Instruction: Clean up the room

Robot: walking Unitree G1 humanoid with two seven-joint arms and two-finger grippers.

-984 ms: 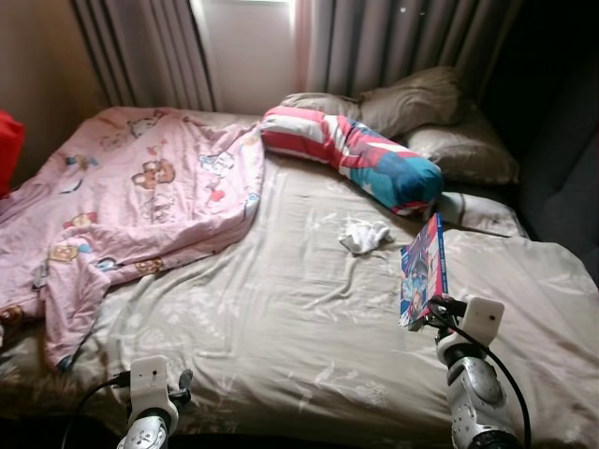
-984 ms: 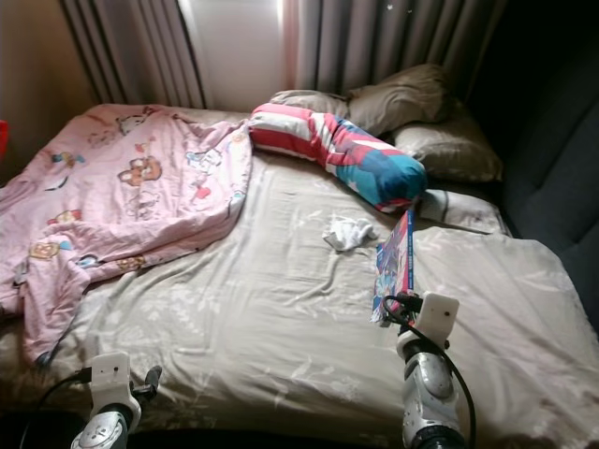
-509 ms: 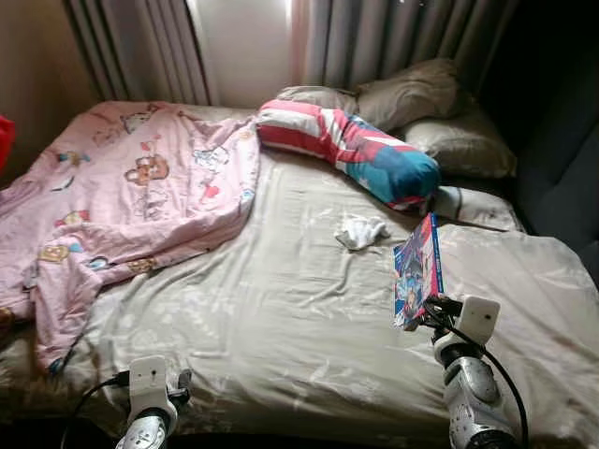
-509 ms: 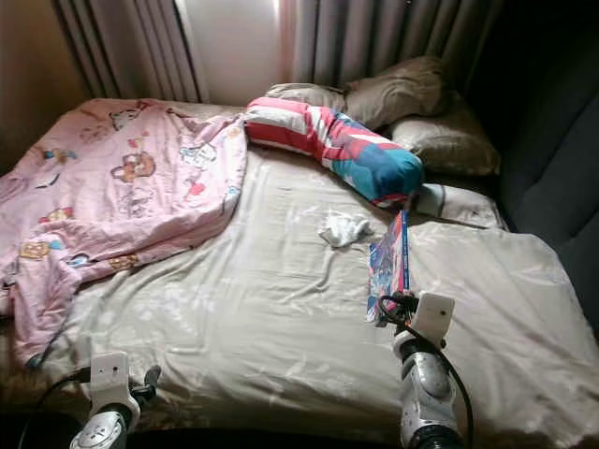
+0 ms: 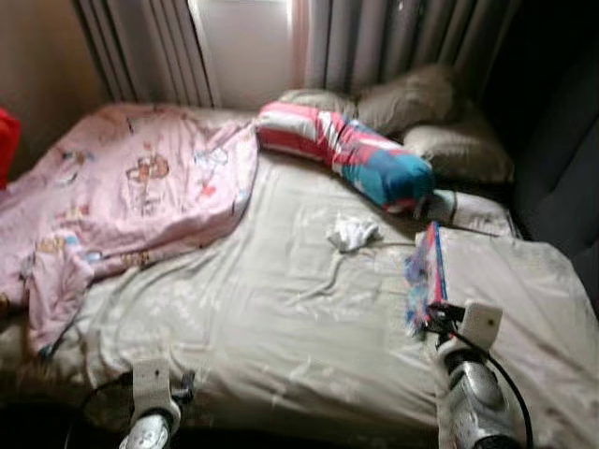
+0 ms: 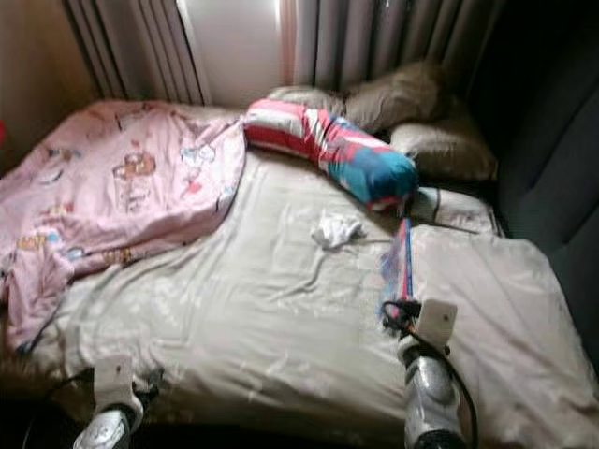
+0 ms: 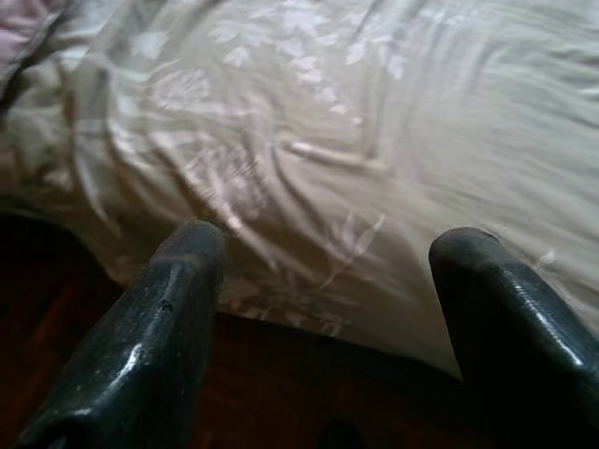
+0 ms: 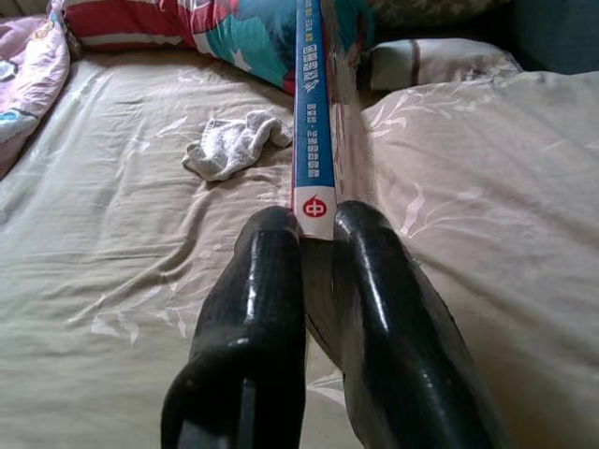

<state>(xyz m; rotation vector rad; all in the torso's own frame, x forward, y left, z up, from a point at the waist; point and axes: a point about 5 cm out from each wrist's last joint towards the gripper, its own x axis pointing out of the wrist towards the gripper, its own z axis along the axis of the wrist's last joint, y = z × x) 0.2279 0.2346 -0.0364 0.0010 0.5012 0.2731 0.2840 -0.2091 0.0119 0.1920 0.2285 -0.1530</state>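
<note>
Where the beige leaf-patterned bedsheet (image 7: pixel 374 112) drapes over the mattress edge, the left gripper (image 7: pixel 328 309) hangs with fingers spread. Nearby, the right gripper (image 8: pixel 314 253) pinches a thin blue-spined book (image 8: pixel 314 112) upright on edge above the sheet. Beyond lie a crumpled white cloth (image 5: pixel 351 232), a striped red-and-teal bolster (image 5: pixel 351 154), a rumpled pink cartoon-print blanket (image 5: pixel 131 192), and grey pillows (image 5: pixel 412 103).

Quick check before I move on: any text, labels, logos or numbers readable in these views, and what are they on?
Book clamped in the right gripper: its blue spine carries a column of white characters, too small and blurred to read.
Same spine, white bottom end: a round red logo holding one character, not legible.
Book cover in the head views: colourful, blurred, no readable words.
Pink cartoon blanket: pictures, no legible text.
</note>
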